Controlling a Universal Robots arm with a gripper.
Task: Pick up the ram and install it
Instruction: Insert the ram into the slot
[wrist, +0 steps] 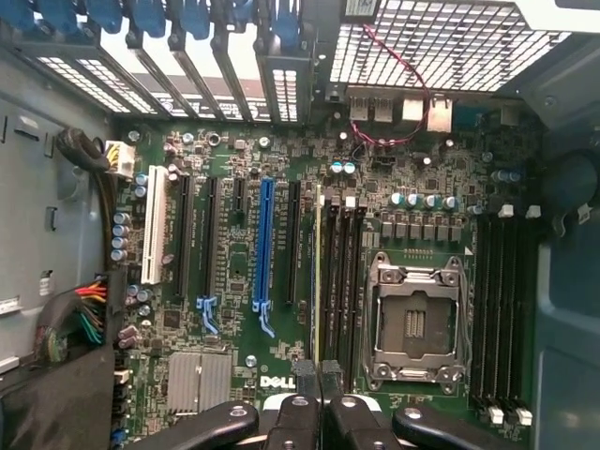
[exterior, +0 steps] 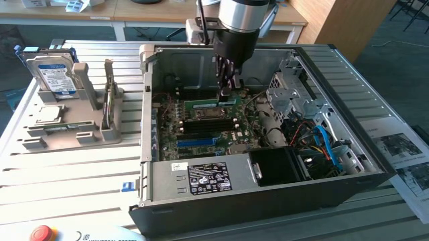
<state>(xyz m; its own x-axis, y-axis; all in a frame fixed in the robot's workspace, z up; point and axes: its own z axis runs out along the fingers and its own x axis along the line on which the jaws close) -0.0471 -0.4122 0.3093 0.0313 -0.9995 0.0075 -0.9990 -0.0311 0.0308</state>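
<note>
My gripper (exterior: 226,93) reaches down into the open computer case (exterior: 375,165) and is shut on the ram (exterior: 209,104), a narrow green stick held level just above the motherboard (exterior: 201,143). It hangs over the black memory slots on the near side of the CPU socket (exterior: 204,114). In the wrist view the ram (wrist: 317,272) appears edge-on as a thin line running away from the gripper (wrist: 317,373), lined up along the memory slots (wrist: 345,281) beside the CPU socket (wrist: 412,323).
A grey holder (exterior: 40,140) at the exterior view's left carries a hard drive (exterior: 55,74) and a small silver CPU chip (exterior: 48,114). Inside the case are the power supply (exterior: 201,176), a drive cage (exterior: 295,95) and cables (exterior: 322,145). Papers (exterior: 402,150) lie at the right.
</note>
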